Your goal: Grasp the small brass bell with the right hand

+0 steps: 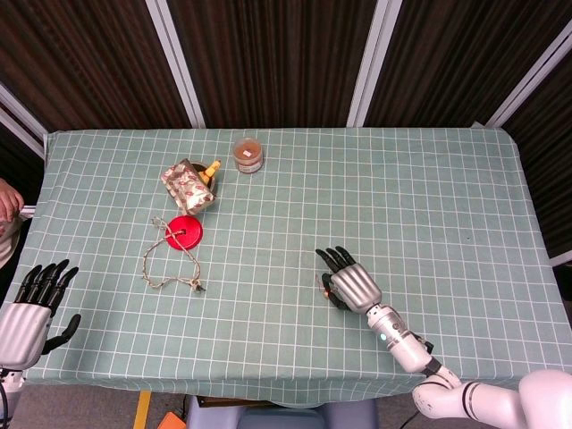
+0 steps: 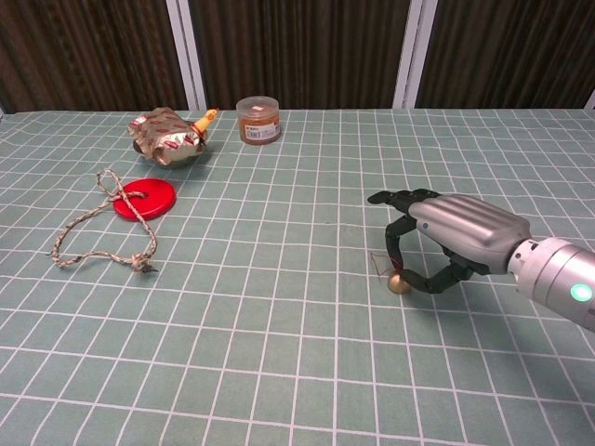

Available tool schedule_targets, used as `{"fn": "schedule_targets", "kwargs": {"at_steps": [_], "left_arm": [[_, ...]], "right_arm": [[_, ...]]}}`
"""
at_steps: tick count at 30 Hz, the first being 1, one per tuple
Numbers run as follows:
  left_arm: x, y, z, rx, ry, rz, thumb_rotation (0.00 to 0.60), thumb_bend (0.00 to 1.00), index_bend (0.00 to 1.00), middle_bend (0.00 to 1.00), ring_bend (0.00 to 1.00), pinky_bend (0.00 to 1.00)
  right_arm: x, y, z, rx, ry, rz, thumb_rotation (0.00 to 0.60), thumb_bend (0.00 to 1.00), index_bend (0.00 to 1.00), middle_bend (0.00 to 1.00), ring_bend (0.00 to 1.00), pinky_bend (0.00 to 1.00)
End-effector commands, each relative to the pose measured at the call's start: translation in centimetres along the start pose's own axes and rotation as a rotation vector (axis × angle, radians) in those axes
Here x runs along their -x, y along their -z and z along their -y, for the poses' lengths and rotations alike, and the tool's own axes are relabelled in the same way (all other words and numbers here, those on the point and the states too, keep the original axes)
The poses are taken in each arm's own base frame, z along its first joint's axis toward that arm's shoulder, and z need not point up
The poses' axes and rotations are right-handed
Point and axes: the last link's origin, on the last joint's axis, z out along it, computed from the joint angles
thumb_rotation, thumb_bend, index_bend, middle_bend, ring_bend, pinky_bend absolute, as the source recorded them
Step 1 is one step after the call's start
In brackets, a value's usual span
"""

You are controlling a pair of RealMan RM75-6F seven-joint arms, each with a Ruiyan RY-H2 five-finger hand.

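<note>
The small brass bell (image 2: 397, 282) rests on the green checked cloth right of centre, a thin red string trailing to its left. My right hand (image 2: 453, 237) arches over it, with its thumb pressed to the bell's right side and a curled finger at its upper left, so the bell is pinched. In the head view the bell (image 1: 328, 291) is a small glint at the left edge of my right hand (image 1: 350, 283). My left hand (image 1: 31, 308) hangs off the table's near left corner, holding nothing, its fingers spread.
A red disc (image 2: 145, 198) with a looped rope (image 2: 100, 240) lies at the left. Behind it sit a crumpled foil wrapper (image 2: 167, 136) and a small amber jar (image 2: 257, 119). A person's hand (image 1: 7, 198) shows at the far left edge.
</note>
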Motion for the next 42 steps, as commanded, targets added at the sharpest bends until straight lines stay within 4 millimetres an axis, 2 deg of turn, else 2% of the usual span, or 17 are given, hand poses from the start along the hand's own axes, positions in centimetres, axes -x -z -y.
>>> {"fn": "schedule_targets", "kwargs": {"at_steps": [1,7,10,15,16,17,19,21,24,26,28,32,38,42], "left_arm": [[0.0,0.0,0.0,0.0,0.0,-0.001,0.6,0.39,0.0,0.0,0.0,0.0],[-0.1,0.0,0.0,0.003,0.002,-0.004,0.6,0.39,0.0,0.0,0.0,0.0],[0.0,0.0,-0.1,0.003,0.0,-0.002,0.6,0.39,0.0,0.0,0.0,0.0],[0.0,0.0,-0.1,0.006,0.0,-0.003,0.6,0.39,0.0,0.0,0.0,0.0],[0.0,0.1,-0.3,0.015,-0.002,-0.002,0.6,0.39,0.0,0.0,0.0,0.0],[0.0,0.3,-0.4,0.02,-0.005,-0.003,0.6,0.39,0.0,0.0,0.0,0.0],[0.0,0.4,-0.2,0.01,-0.008,-0.002,0.6,0.39,0.0,0.0,0.0,0.0],[0.0,0.3,-0.1,0.001,-0.004,0.004,0.6,0.39,0.0,0.0,0.0,0.0],[-0.1,0.2,-0.4,0.011,-0.001,-0.003,0.6,0.39,0.0,0.0,0.0,0.0],[0.0,0.2,-0.6,0.024,-0.003,-0.005,0.6,0.39,0.0,0.0,0.0,0.0],[0.0,0.2,-0.7,0.028,-0.006,-0.003,0.6,0.39,0.0,0.0,0.0,0.0],[0.0,0.4,-0.3,0.015,-0.009,0.004,0.6,0.39,0.0,0.0,0.0,0.0],[0.0,0.3,-0.5,0.015,-0.006,0.0,0.6,0.39,0.0,0.0,0.0,0.0],[-0.1,0.5,-0.5,0.014,-0.013,-0.004,0.6,0.39,0.0,0.0,0.0,0.0]], "right_arm": [[-0.1,0.0,0.0,0.0,-0.004,-0.005,0.6,0.53,0.73,0.14,0.0,0.0],[-1.0,0.4,0.7,-0.021,-0.032,-0.045,0.6,0.54,0.73,0.14,0.0,0.0],[-2.2,-0.1,2.2,-0.051,-0.079,-0.09,0.6,0.54,0.74,0.15,0.0,0.0],[-2.7,-0.7,2.7,-0.057,-0.081,-0.104,0.6,0.54,0.74,0.15,0.0,0.0],[-2.6,0.1,1.4,-0.023,-0.033,-0.092,0.6,0.54,0.74,0.15,0.0,0.0],[-2.8,1.9,-0.3,0.012,0.014,-0.098,0.6,0.54,0.74,0.15,0.0,0.0],[-3.4,3.6,-1.0,0.029,0.02,-0.113,0.6,0.54,0.74,0.15,0.0,0.0],[-3.9,3.3,-0.4,0.013,-0.014,-0.116,0.6,0.54,0.74,0.16,0.0,0.0],[-4.4,1.2,1.5,-0.03,-0.045,-0.128,0.6,0.54,0.74,0.16,0.0,0.0],[-4.1,0.3,2.0,-0.028,-0.063,-0.115,0.6,0.54,0.74,0.16,0.0,0.0],[-4.0,0.8,1.4,-0.013,-0.054,-0.111,0.6,0.54,0.74,0.16,0.0,0.0],[-4.2,3.4,-0.4,0.023,-0.009,-0.125,0.6,0.54,0.74,0.16,0.0,0.0],[-4.4,1.7,0.5,0.006,-0.048,-0.122,0.6,0.54,0.74,0.16,0.0,0.0],[-3.7,2.2,-0.3,0.03,-0.029,-0.102,0.6,0.54,0.73,0.16,0.0,0.0]]}}
